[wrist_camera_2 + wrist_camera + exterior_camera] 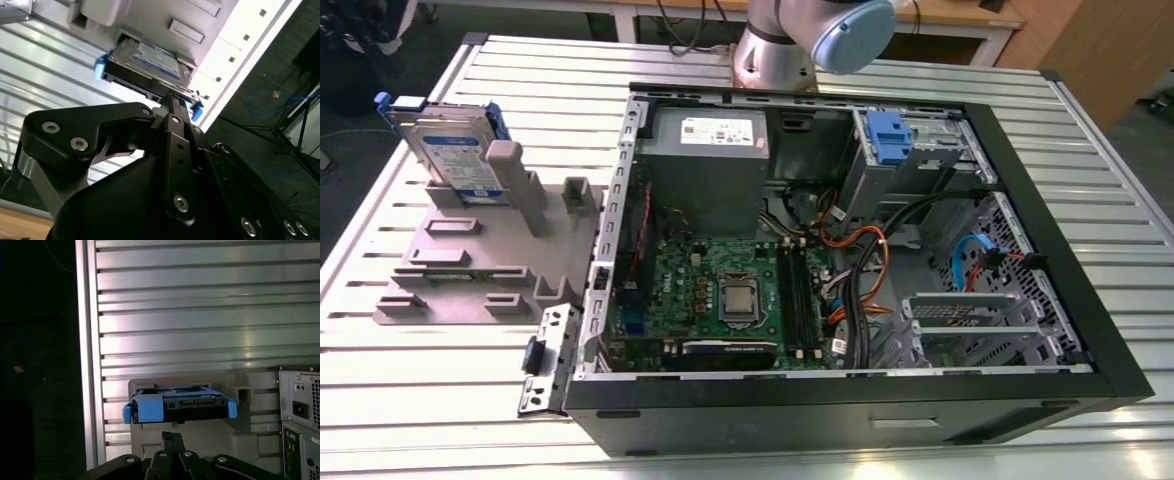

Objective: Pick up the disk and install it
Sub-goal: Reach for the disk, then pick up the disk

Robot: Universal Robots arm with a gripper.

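In the exterior view the disk (454,150), silver with a white-and-blue label and a blue bracket, stands on edge in the grey holder (480,270), near the table's (440,420) far corner on the exterior view's left. The open case (854,405) beside it holds a green board (674,265) and a grey power supply (707,165). In the second wrist view my gripper (172,100) is closed on nothing, near the disk's label side. In the first wrist view it faces the disk's blue-framed edge.

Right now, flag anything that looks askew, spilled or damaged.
Nothing stands out. The disk stands on edge in the grey holder, beside the open computer case; no damage or spill shows.
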